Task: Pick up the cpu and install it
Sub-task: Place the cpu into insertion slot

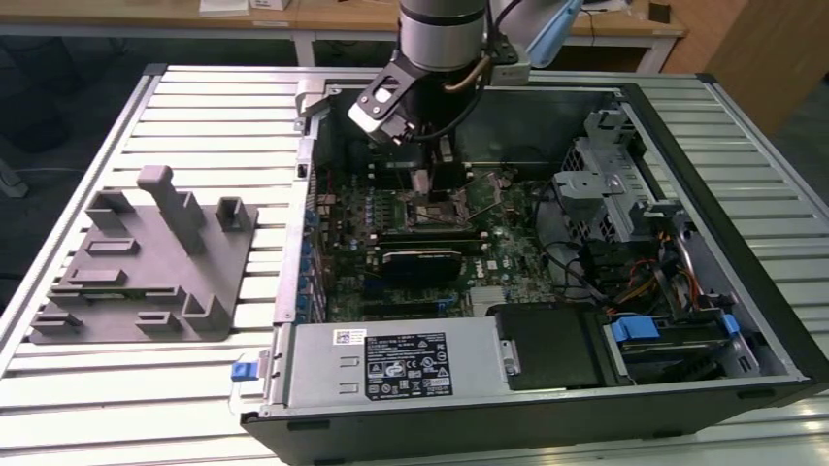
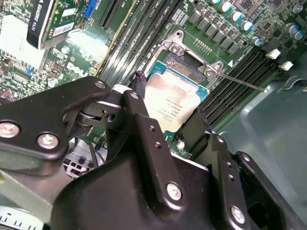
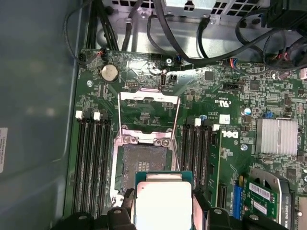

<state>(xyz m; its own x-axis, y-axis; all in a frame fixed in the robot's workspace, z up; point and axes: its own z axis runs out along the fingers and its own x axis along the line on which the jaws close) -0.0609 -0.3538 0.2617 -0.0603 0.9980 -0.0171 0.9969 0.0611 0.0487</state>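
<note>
Cpu [image 2: 172, 103] is held by the gripper [image 2: 169, 106], whose two black fingers [image 2: 144, 120] pinch it by two opposite edges. Its shiny silver top faces up, and a thin green edge runs around it. The cpu hangs just over the near part of the open socket [image 3: 144, 158]. I cannot tell if it touches the socket or floats a little above it. The dark square hole of the socket is partly covered by the cpu. The metal frame [image 3: 148, 108] that closes the socket is flipped back and stands tilted up over the green board [image 3: 230, 163]. A thin metal lever [image 2: 240, 82] sticks out beside the socket. Long black memory slots [image 3: 93, 158] run along both sides of the socket. Farther off on the board sit a round battery [image 3: 109, 73] and a silver block with fins [image 3: 276, 136]. Black wires [image 3: 192, 52] curl along the far edge of the board. In the exterior view, the arm [image 1: 441, 34] reaches down into an open computer box [image 1: 778, 320]. A silver power box [image 1: 388, 364] sits at the box's front end. The computer box lies on a table [image 1: 194, 126] made of pale metal slats. A grey stand [image 1: 143, 262] with posts and blocks rests on the table, on the exterior view's left, well apart from the gripper.
</note>
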